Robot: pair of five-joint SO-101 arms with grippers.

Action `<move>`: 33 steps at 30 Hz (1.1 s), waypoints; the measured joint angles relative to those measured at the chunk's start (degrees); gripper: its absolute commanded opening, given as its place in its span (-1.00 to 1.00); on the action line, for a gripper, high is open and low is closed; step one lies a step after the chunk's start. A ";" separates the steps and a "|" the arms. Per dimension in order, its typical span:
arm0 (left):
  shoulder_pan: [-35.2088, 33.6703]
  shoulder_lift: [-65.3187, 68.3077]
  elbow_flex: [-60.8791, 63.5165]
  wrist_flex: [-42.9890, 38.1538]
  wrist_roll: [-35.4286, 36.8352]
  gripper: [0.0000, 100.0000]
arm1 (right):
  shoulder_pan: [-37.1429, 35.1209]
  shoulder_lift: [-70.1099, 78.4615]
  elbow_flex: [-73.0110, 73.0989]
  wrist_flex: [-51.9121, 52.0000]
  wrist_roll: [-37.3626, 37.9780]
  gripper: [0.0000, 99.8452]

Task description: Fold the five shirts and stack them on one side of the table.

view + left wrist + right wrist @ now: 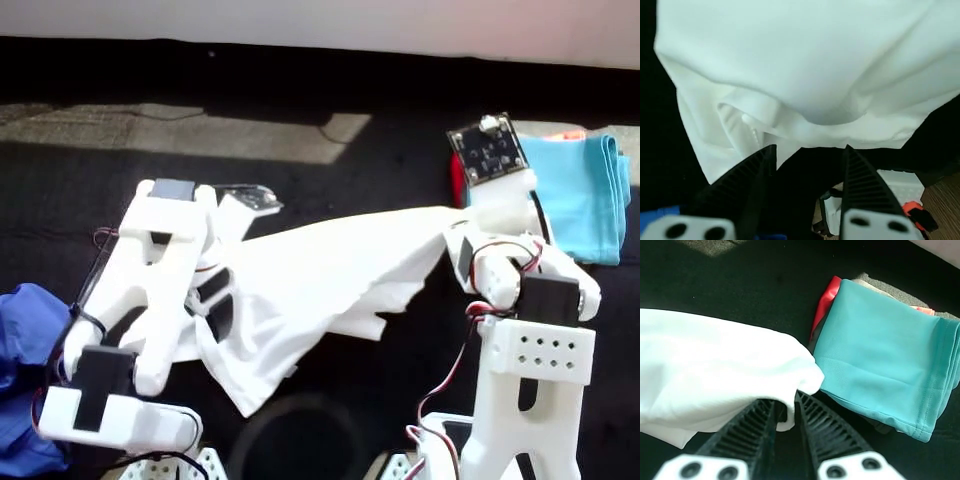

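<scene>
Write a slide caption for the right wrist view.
Right gripper pinches the white shirt above the dark table, beside a folded teal shirt stacked on a red shirt.

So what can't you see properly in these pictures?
- High view: the blue shirt is cut off by the picture's edge and partly covered by the left arm.
- Right wrist view: the teal shirt lies on top. Just an edge of a red shirt peeks out, so the shirts underneath can't be counted.
- Left wrist view: the white shirt hides whatever lies behind it.
</scene>
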 measured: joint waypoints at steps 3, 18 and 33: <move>4.22 -6.77 0.53 3.43 2.73 -0.57 | 0.00 0.00 1.49 -0.35 0.00 -0.99; 19.87 -17.05 29.45 -16.53 29.89 -0.56 | 0.09 0.00 2.02 -1.41 -0.18 -0.99; 22.07 -17.93 31.21 -18.20 30.59 -0.50 | 0.00 0.00 2.02 -1.41 -0.18 -0.99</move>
